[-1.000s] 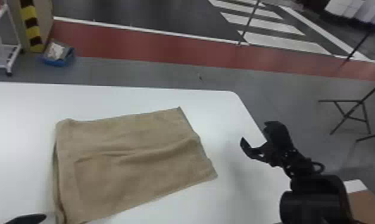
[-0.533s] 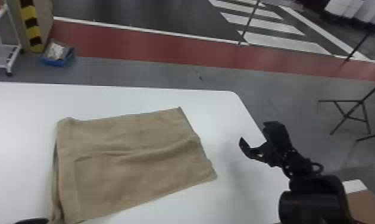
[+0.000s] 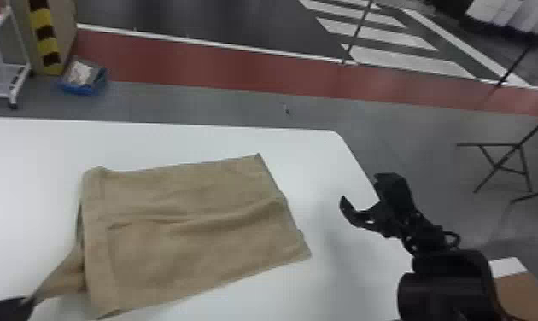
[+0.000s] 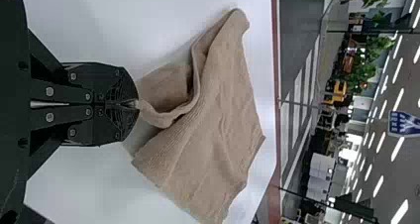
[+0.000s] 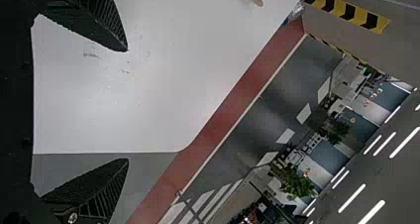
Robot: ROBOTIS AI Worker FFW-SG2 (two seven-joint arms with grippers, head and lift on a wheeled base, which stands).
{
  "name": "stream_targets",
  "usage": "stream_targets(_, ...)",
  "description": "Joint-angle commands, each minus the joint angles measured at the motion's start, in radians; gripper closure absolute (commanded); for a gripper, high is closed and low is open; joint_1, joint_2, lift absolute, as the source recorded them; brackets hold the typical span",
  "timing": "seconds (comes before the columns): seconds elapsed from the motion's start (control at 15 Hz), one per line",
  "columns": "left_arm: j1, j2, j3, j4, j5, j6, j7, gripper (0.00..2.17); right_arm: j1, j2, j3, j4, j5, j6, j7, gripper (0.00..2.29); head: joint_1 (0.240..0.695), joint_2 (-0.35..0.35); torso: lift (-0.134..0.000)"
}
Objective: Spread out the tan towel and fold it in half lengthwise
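One tan towel (image 3: 195,234), lying on the worktop (image 3: 37,170), was inspected. Its far right corner sits short of the worktop's rounded far right corner; its right side runs roughly along the worktop's right edge, with bare surface between. Soft creases cross the upper face from left to right.

Left claw (image 3: 28,301): placed nearer the robot than most of the cloth, just off the towel's left end. Its fingers are closed together on a pinch of towel edge — clamped at the tips. From that grip a raised strip runs to the main body; the left wrist view shows it bowing into a loose loop, with a lower layer visible beneath.

Right claw (image 3: 362,187): above the worktop's right edge, to the right of the towel and apart from it. Fingers spread wide — nothing held between them.
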State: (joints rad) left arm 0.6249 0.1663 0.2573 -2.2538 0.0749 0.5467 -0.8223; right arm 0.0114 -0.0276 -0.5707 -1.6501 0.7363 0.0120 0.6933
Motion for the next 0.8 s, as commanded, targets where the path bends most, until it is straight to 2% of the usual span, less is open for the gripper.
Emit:
stream_targets(0.0,-0.034,-0.027,0.152,-0.073,0.074,0.131,-0.037,1.79,0.009,0.0,0.012,-0.02,0.0,0.0,0.005,0.08,0.695,-0.325,-0.125)
stream_targets(0.13,-0.082,-0.05,0.253,-0.081,0.097,0.204,-0.08,1.79,0.025,0.002,0.038,-0.051,0.008,-0.007,0.018,0.08,0.695,-0.26,-0.125)
stream_targets(0.27,-0.16,-0.059,0.326,-0.055,0.063,0.312,-0.143,1.79,0.048,0.011,0.069,-0.094,0.015,-0.019,0.048,0.07,0.695,-0.207,-0.125)
stream_targets(0.33,-0.203,-0.059,0.352,-0.032,0.043,0.388,-0.181,1.78,0.058,0.015,0.083,-0.111,0.018,-0.019,0.06,0.07,0.695,-0.182,-0.125)
stream_targets(0.4,-0.246,-0.057,0.376,-0.023,0.011,0.468,-0.222,1.78,0.067,0.023,0.095,-0.132,0.02,-0.019,0.071,0.07,0.695,-0.125,-0.125)
stream_targets(0.53,-0.307,-0.048,0.438,-0.046,0.006,0.594,-0.291,1.78,0.085,0.028,0.117,-0.177,0.025,-0.022,0.087,0.07,0.695,-0.079,-0.125)
stream_targets(0.6,-0.324,-0.044,0.447,-0.073,0.006,0.628,-0.302,1.78,0.099,0.028,0.138,-0.2,0.025,-0.022,0.092,0.08,0.695,-0.061,-0.125)
stream_targets(0.73,-0.35,-0.044,0.439,-0.098,0.002,0.671,-0.304,1.78,0.134,0.028,0.221,-0.258,0.028,-0.019,0.14,0.09,0.695,-0.013,-0.125)
